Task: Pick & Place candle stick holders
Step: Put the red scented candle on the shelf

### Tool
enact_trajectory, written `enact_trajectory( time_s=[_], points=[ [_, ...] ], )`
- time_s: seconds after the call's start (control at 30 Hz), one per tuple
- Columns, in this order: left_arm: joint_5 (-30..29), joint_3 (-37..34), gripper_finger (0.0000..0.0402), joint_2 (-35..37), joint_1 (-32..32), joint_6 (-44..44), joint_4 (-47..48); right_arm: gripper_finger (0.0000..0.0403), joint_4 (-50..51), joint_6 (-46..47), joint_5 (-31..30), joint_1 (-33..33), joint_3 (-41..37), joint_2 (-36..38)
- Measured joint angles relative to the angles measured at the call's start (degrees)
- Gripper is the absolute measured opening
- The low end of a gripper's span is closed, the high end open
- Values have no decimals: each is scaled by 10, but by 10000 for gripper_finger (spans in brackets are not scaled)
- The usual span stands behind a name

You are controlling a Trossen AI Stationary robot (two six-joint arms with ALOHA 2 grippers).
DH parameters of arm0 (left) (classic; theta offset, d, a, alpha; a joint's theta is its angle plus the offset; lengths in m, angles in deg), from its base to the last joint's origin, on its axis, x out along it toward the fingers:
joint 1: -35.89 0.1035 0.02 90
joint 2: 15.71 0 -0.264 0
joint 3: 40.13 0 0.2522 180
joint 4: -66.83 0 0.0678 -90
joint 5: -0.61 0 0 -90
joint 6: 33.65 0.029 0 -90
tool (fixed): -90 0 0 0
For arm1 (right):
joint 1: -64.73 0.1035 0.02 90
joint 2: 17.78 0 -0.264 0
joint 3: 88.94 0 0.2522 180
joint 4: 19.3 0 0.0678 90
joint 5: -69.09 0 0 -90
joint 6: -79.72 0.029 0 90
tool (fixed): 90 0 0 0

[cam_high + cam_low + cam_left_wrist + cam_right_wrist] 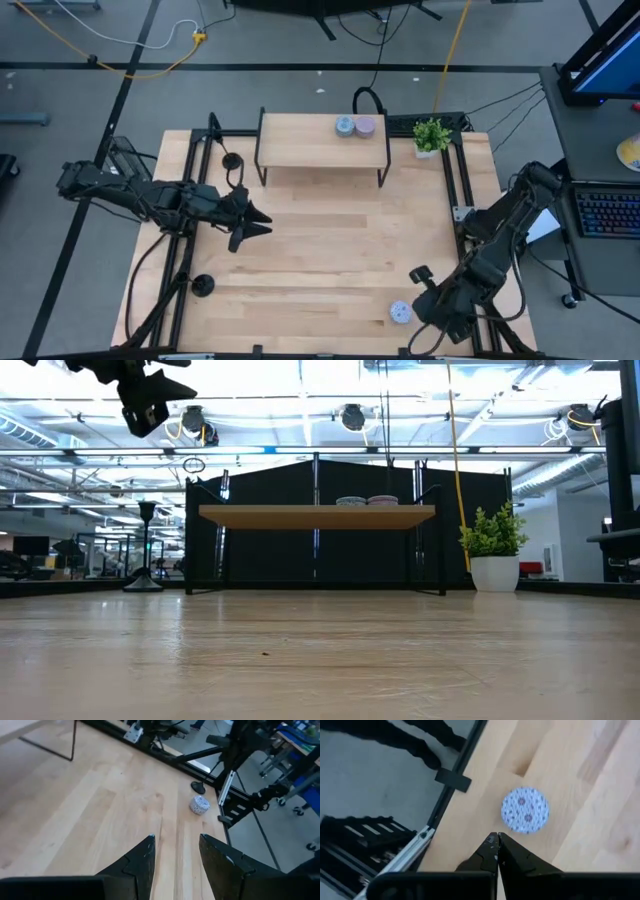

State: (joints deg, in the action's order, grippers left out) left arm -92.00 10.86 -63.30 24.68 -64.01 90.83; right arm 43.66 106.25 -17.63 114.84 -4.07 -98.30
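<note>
Three black candle stick holders stand upright on their disc bases on the wooden table: one by the shelf's left leg, one near the front left, and one at the front right, which also shows in the left wrist view. My left gripper is open and empty, raised over the table's left middle. My right gripper is shut and empty at the front right. In its wrist view the gripper is just short of a white patterned puck.
A low wooden shelf stands at the back with a grey puck and a lavender puck on it. A small potted plant stands at the back right. Black frame rails run along the table's sides.
</note>
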Motion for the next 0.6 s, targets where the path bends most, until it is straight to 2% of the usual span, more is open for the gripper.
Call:
enact_trajectory(
  time_s=[0.17, 0.37, 0.6],
  points=[
    [0, 0, 159, 0, -7, 20, -3, 0, -10, -59, 0, -6, 0, -2],
    [6, 0, 159, 0, -21, 44, -10, 2, -5, -63, 0, -24, 0, -2],
    [9, -12, 159, 1, -29, 57, -21, 49, 14, -64, -1, -45, -1, -27]
  ],
)
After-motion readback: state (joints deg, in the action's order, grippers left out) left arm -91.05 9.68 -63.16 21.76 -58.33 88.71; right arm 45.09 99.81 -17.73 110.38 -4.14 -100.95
